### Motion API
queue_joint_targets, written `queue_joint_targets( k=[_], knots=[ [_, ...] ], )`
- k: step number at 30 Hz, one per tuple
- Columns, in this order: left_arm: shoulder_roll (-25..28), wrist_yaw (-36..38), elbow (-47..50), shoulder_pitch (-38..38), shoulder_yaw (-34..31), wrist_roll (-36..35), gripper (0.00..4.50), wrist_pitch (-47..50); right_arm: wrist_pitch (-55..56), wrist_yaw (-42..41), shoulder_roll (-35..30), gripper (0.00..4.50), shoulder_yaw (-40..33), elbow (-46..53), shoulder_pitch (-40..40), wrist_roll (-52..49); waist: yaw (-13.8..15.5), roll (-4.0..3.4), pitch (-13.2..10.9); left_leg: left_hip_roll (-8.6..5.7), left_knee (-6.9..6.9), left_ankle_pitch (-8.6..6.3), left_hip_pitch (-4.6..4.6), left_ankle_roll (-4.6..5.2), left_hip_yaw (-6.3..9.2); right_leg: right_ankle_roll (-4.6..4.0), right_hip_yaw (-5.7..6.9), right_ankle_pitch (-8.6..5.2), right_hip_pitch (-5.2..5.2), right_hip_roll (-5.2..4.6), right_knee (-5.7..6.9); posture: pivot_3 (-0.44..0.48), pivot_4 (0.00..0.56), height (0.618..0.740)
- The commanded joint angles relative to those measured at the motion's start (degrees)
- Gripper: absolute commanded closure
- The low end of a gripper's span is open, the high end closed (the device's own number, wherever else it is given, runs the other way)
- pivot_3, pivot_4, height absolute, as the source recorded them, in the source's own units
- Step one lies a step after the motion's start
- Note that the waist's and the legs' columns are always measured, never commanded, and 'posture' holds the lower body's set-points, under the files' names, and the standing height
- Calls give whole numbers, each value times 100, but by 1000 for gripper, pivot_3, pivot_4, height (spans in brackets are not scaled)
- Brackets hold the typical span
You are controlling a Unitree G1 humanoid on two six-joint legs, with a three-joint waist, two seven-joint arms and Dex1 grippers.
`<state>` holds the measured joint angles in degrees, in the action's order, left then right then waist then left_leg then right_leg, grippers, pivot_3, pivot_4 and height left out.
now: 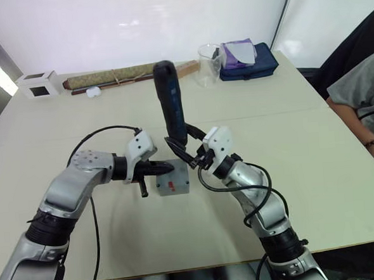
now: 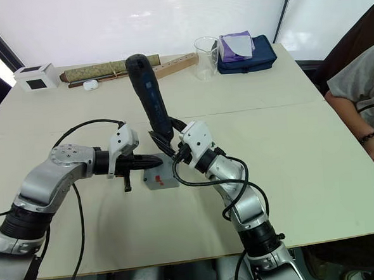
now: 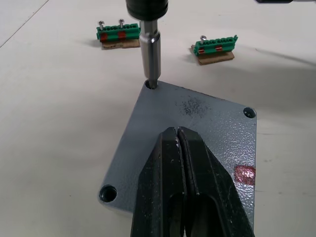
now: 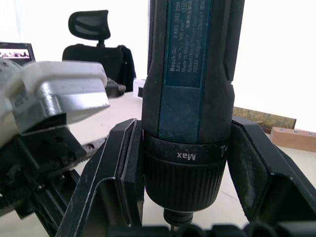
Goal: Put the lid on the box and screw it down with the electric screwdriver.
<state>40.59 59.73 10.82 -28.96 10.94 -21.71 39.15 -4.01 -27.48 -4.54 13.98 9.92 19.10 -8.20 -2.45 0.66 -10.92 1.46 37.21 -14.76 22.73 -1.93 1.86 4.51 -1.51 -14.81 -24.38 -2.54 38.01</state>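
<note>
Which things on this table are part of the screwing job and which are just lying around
In use:
lid on the box
electric screwdriver, bit in a corner hole, held by the right pincer
left pincer, shut, pressing on the lid
green terminal strips, holding the screws

Lying about:
rolled mat
white cube
clear beaker
blue pouch

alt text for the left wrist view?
The left gripper, fingers shut, presses on a flat square grey plastic lid while the dark electric screwdriver's metal bit sits in a corner screw hole. Two green terminal strips lie on the beige table beyond.
</note>
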Motion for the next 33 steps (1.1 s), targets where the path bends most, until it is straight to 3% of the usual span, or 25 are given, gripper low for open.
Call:
queue_joint_targets(
  k=[1, 11, 16, 22, 33],
  knots=[
    [75, 34, -35, 81, 171, 133, 4500, 64, 247, 40, 27, 2345, -85, 98, 35, -21, 0, 0, 0, 0, 0, 0, 0, 0, 0, 0, 0, 0, 0, 0, 0, 0, 150, 740],
    [141, 90, -26, 177, 292, 244, 4500, -36, 235, 150, 8, 2345, -31, 98, -269, -18, 7, 4, 3, 0, -4, 0, -19, 0, -1, 0, -1, -1, 19, 0, -2, 0, 150, 740],
    [171, 123, -74, 221, 327, 283, 4500, -121, -448, -50, -436, 2345, 298, 135, -495, 251, 5, 14, 36, 0, -7, -1, -36, 1, -2, -1, -2, -3, 36, 0, -4, 0, 150, 740],
    [164, 174, -107, 245, 378, 302, 4500, -182, -971, -41, -649, 2345, 388, 197, -445, 337, 6, 42, 77, 2, -29, -6, -139, 7, -1, -30, 0, -49, 136, 0, -19, 0, 150, 740],
    [126, 153, -60, 315, 415, 357, 4500, -195, -1404, 65, -603, 2345, 221, 131, -425, 191, 11, 53, 153, 2, -33, -7, -138, 9, 1, -28, 2, -52, 136, -1, -21, 0, 150, 740]
  ],
)
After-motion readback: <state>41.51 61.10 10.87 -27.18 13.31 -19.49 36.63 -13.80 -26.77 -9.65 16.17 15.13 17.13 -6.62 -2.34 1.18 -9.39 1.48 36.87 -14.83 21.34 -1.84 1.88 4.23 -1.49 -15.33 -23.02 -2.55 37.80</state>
